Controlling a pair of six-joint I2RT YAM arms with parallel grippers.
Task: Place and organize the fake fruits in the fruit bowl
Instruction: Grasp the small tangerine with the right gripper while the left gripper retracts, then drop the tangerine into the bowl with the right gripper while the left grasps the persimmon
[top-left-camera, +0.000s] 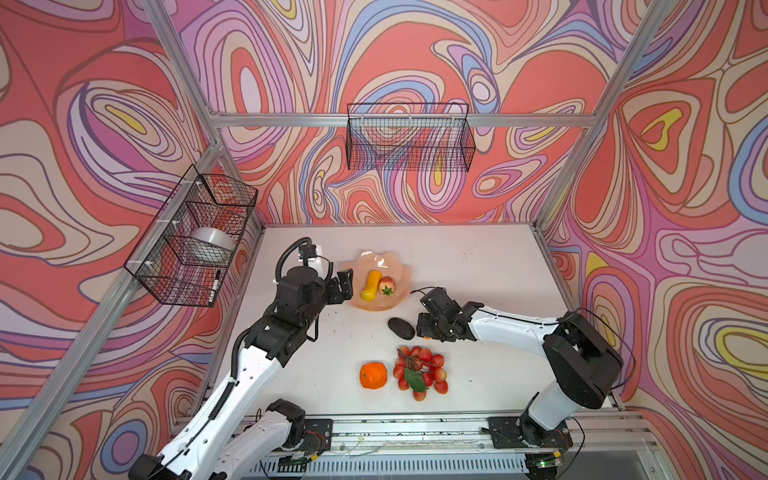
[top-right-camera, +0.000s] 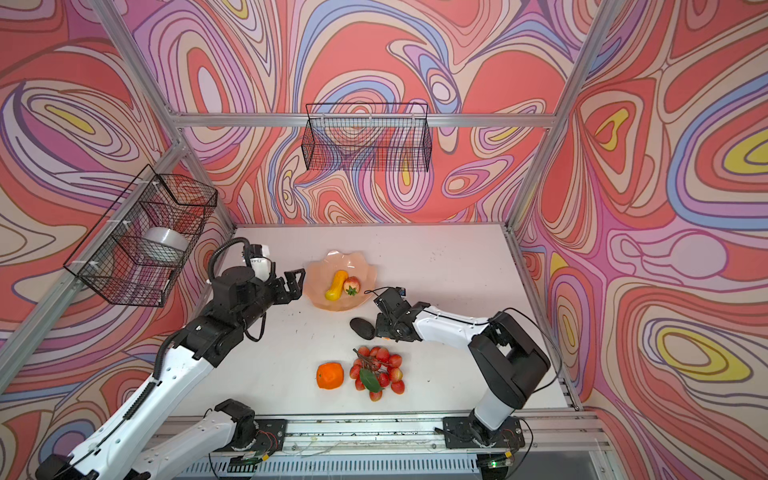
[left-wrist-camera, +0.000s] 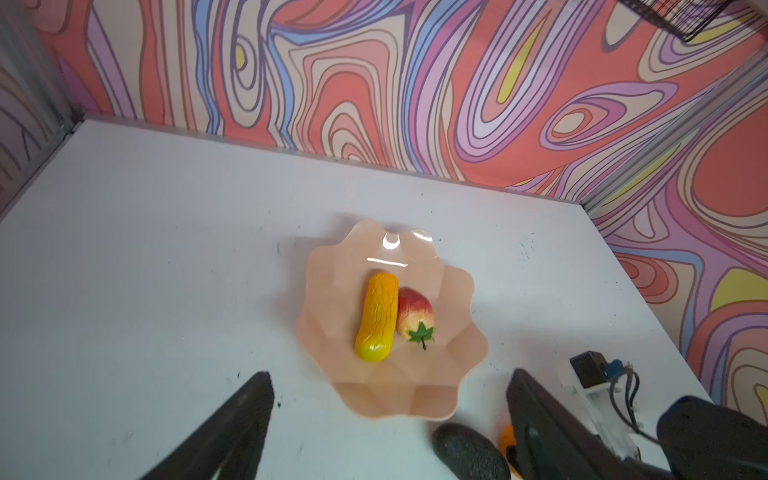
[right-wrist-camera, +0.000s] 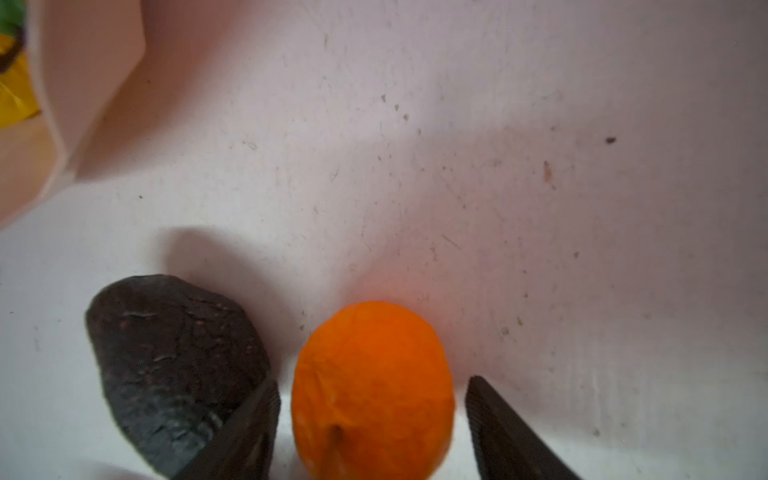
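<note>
Four fruits unbowled: nearest, round big orange (top-left-camera: 373, 375) and red berry bunch with green leaf (top-left-camera: 422, 372); dark rough avocado (top-left-camera: 401, 328); small tangerine (right-wrist-camera: 372, 399), straddled, evidently for pickup, by right gripper (right-wrist-camera: 372, 384), jaws parted, ungripped. Beyond, scalloped peach-pink bowl (top-left-camera: 376, 259) holds yellow-orange gourd (top-left-camera: 371, 285) and red-pink peach (top-left-camera: 386, 285); left gripper (left-wrist-camera: 390, 375) wide, empty.

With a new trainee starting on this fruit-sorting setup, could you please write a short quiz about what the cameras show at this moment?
1. True or false: the avocado lies on the table, outside the fruit bowl.
2. Fill in: beside the gourd in the bowl lies the ____.
3. Which fruit sits between the open fingers of the right gripper? A avocado, B small tangerine, C gourd.
Key: 1 true; 2 peach; 3 B.
</note>
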